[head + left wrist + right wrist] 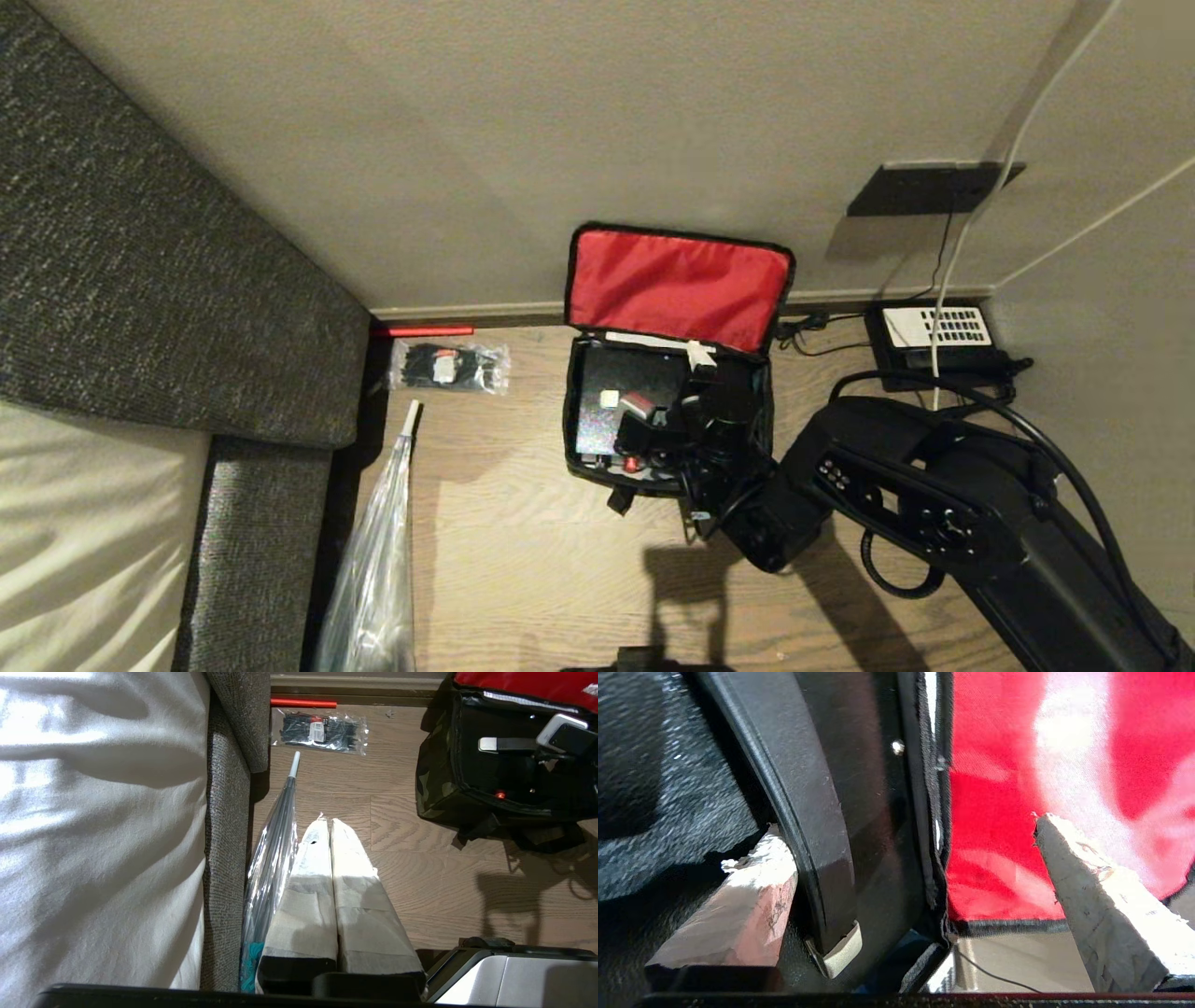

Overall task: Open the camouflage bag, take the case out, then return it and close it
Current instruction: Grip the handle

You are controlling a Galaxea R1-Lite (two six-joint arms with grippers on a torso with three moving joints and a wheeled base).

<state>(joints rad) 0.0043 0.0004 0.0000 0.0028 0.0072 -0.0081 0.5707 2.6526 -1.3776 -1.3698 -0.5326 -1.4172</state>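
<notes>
While the camouflage bag [667, 411] sits open on the floor by the wall, red lid up, the right gripper [896, 891] reaches inside with jaws wide, holding nothing. One finger [738, 914] rests beside the black case [621, 401]. The left gripper [332, 858] is closed and empty.

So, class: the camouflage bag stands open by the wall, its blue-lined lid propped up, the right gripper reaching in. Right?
One slip: the camouflage bag's lid lining is red, as the head view shows. It does stand open by the wall, right gripper reaching in.

The right arm [943, 504] is glossy black with a looping black cable; fingers [322, 891] are wrapped in pale tape.
</notes>
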